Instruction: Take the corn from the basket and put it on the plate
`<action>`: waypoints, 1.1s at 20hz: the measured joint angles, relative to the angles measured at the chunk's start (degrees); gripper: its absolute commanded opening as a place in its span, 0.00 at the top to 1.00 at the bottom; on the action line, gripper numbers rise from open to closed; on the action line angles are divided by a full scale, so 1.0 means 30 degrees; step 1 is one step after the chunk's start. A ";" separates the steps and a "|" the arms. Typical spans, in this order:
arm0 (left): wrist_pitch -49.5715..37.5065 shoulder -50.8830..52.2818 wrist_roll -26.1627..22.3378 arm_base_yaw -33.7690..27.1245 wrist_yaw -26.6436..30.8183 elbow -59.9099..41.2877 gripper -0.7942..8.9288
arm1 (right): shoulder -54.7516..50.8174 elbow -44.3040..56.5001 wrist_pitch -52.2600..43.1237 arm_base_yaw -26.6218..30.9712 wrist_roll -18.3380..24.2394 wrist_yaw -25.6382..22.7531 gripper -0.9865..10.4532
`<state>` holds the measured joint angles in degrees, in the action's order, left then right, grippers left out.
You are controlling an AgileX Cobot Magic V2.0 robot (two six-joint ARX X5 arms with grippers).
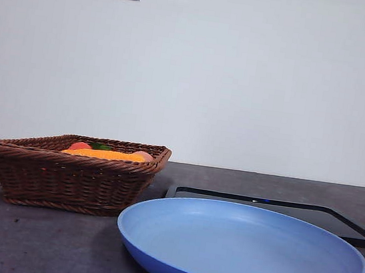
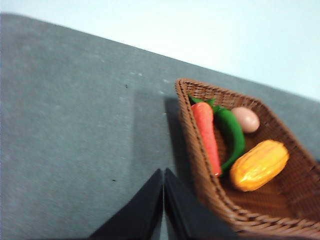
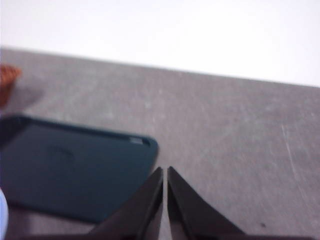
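The brown wicker basket [image 1: 73, 173] stands at the left of the table, and the orange-yellow corn [image 1: 106, 155] just shows over its rim. In the left wrist view the corn [image 2: 259, 165] lies inside the basket [image 2: 200, 165] beside a carrot, a green pepper and a peach fruit. The blue plate [image 1: 241, 252] sits in front at the right, with nothing on it. My left gripper [image 2: 163, 172] is shut with nothing in it, above the table just outside the basket's rim. My right gripper [image 3: 165, 171] is shut too, above the table by the black tray's corner.
A flat black tray [image 1: 274, 210] lies behind the plate; the right wrist view shows the tray [image 3: 70, 165] as well. A red carrot [image 2: 207, 135], green pepper [image 2: 231, 132] and peach-coloured fruit [image 2: 246, 119] share the basket. A white wall stands behind the table.
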<state>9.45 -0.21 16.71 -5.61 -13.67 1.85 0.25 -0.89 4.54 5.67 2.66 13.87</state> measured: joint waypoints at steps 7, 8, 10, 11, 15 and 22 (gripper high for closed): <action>-0.0364 0.0000 0.2871 0.0000 -0.0517 0.0000 0.91 | 0.0000 0.0000 -0.1370 0.0000 -0.4000 -0.0160 0.91; -0.0372 0.0000 0.3155 0.0000 -0.0597 0.0007 0.91 | 0.0000 -0.0007 -0.1399 0.0000 -0.4612 -0.0146 0.91; -0.0357 0.0000 0.3599 0.0000 -0.1064 0.0029 0.91 | 0.0000 -0.0007 -0.1545 0.0000 -0.5836 -0.0051 0.91; -0.0255 0.0000 0.3803 0.0000 -0.1370 0.0138 0.91 | 0.0000 -0.0022 -0.1588 0.0000 -0.6499 0.0168 0.91; -0.0182 -0.0087 0.4371 0.0000 -0.2339 0.1188 0.91 | 0.0022 -0.0685 -0.1435 0.0000 -0.8247 0.0787 0.91; 0.1071 -0.1989 0.4583 0.0000 -0.3490 0.4277 0.91 | 0.0998 -0.4670 0.1246 0.0000 -0.8881 0.0794 0.91</action>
<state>12.67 -6.17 30.46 -5.61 -24.14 14.68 3.25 -14.90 8.27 5.67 -23.99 16.25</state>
